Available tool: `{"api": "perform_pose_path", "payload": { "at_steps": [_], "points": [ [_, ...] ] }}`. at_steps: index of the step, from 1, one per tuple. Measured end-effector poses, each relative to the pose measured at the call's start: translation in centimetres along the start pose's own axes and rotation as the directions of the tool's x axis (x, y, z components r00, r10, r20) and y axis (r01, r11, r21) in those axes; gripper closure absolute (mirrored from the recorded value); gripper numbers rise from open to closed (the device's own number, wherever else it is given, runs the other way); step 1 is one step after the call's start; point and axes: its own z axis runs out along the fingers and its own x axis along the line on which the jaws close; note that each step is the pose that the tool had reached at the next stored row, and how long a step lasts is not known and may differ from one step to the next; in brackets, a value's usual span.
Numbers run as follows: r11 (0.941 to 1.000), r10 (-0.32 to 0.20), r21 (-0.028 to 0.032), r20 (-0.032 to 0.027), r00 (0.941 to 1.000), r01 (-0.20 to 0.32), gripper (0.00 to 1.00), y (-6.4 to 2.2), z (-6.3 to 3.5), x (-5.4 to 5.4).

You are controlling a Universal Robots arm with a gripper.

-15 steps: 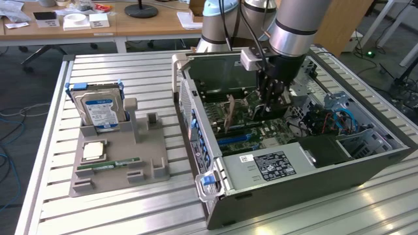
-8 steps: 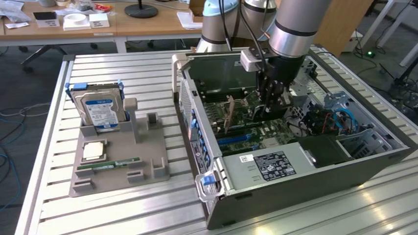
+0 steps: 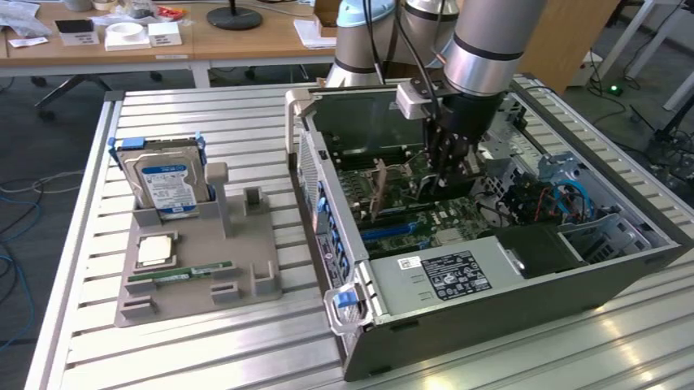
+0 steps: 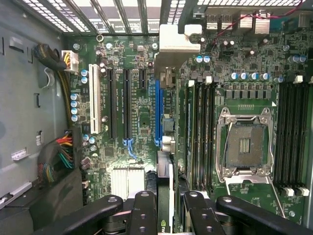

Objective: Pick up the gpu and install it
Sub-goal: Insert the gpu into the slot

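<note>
Exterior view: set high and off the arm, looking down at a slant over the slatted table (image 3: 195,349) and into the open computer case (image 3: 466,317); far enough back to take in the desks (image 3: 130,49) behind.
Wrist view: on the arm, facing straight down past the gripper (image 4: 168,198), close over the motherboard (image 4: 142,112).
Shared: the motherboard inside the case, and the gripper above it.

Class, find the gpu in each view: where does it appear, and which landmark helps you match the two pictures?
Exterior view: gpu inside the case, held in the gripper.
Wrist view: gpu seen edge-on, held in the gripper above the motherboard.
Shared landmark: the blue slot.
</note>
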Motion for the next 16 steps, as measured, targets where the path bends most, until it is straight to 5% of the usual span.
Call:
{"api": "perform_pose_path", "payload": {
  "at_steps": [16],
  "points": [
    [1.0000, 0.000, 0.0003, 0.0000, 1.0000, 0.000, 0.74, 0.22, 0.30, 0.01]
  ]
}}
